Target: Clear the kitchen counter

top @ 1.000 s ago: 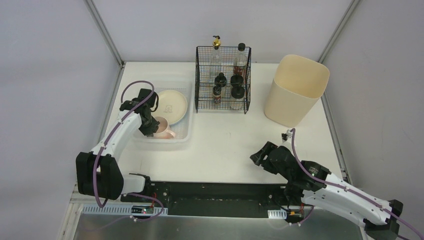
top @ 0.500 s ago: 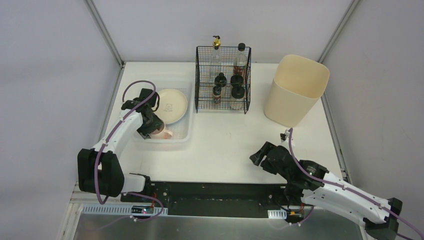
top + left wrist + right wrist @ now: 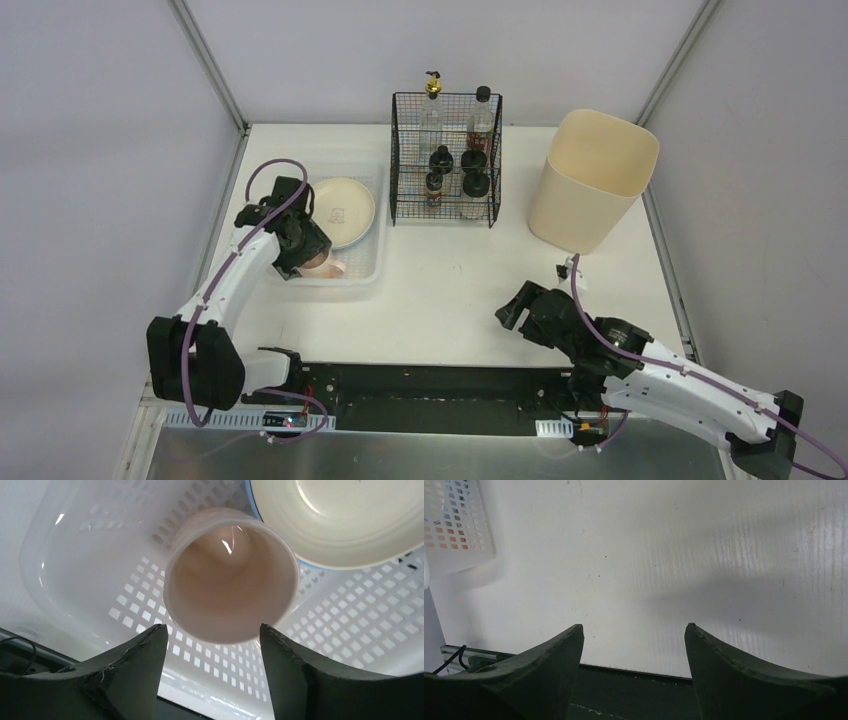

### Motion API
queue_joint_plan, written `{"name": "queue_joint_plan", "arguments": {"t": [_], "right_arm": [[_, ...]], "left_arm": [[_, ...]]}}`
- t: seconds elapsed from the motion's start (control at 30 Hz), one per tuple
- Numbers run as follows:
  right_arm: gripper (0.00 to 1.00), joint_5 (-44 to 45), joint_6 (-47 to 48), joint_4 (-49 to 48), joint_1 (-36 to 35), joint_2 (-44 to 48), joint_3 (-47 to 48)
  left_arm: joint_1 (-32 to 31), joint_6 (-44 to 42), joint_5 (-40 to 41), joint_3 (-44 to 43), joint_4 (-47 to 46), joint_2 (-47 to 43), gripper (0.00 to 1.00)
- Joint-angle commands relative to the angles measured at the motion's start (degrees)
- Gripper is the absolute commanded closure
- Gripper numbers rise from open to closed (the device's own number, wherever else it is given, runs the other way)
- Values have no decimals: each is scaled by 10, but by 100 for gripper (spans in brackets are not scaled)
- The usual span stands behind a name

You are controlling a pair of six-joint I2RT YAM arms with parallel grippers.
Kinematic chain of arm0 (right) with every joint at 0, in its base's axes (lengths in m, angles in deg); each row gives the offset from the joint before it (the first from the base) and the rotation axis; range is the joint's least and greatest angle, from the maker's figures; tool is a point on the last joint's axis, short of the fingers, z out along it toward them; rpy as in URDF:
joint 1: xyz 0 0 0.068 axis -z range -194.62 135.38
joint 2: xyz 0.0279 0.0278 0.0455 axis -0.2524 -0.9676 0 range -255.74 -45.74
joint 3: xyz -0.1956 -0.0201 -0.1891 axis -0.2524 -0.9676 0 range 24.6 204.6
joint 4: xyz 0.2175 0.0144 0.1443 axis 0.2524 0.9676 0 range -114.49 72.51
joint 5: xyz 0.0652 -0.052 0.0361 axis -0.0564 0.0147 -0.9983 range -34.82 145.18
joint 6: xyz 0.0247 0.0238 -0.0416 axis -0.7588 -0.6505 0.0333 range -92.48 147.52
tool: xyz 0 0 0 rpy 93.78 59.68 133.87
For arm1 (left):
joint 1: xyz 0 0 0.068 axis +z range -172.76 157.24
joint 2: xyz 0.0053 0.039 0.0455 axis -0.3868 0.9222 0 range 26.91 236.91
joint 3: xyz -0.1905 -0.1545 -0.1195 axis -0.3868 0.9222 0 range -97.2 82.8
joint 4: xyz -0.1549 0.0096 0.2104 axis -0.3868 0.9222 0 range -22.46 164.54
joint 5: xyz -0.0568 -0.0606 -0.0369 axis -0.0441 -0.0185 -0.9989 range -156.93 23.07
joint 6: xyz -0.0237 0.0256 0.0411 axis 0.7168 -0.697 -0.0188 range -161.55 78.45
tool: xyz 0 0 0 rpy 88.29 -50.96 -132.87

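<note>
The white kitchen counter [image 3: 450, 290] holds a translucent tray [image 3: 365, 268] at the left. A pink cup [image 3: 326, 266] sits in the tray beside a cream plate [image 3: 342, 212]. My left gripper [image 3: 300, 245] hovers over the cup. In the left wrist view the cup [image 3: 231, 575] faces the camera mouth-first on the perforated tray floor [image 3: 360, 625], and the left gripper [image 3: 211, 627] is open, its fingers clear of the cup. My right gripper [image 3: 520, 310] stands open low over bare counter [image 3: 674, 555] near the front edge, and the right gripper [image 3: 634, 626] holds nothing.
A black wire rack [image 3: 446, 160] with bottles and jars stands at the back centre. A tall cream bin [image 3: 590, 180] is at the back right. A corner of the tray [image 3: 454, 525] shows in the right wrist view.
My left gripper has opened and let go of the pink cup, which now rests in the tray. The right gripper has opened a little wider and edged slightly left.
</note>
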Motion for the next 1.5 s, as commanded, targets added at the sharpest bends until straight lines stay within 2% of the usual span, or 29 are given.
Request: {"name": "queue_joint_plan", "arguments": {"t": [0.0,0.07,0.1,0.2,0.3,0.33,0.57,0.73,0.97,1.13,1.47], "right_arm": [[22,9,17,-30,-3,-16,32],[20,10,25,-31,-3,-26,43],[19,12,28,-32,-3,-35,51],[15,14,49,-31,-3,-58,73],[2,16,69,-26,-3,-83,104],[1,18,75,-23,-3,-91,114],[1,42,104,-13,-3,-131,165],[1,82,112,-3,-3,-155,204],[1,153,121,22,-3,-202,260],[1,173,142,13,-3,-235,285],[1,211,193,-17,-3,-261,328]], "left_arm": [[6,-38,-52,-6,34,-54,30],[6,-50,-66,-7,36,-81,3],[6,-54,-71,-7,38,-92,1],[6,-69,-84,-16,49,-121,1],[6,-90,-106,-30,59,-142,1],[6,-99,-122,-34,59,-147,1],[-1,-181,-262,-55,54,-167,1],[-29,-231,-275,-32,19,-209,1],[-54,-280,-334,11,-45,-250,1],[-94,-289,-342,37,-104,-277,1],[-96,-298,-349,70,-122,-357,1]]}}
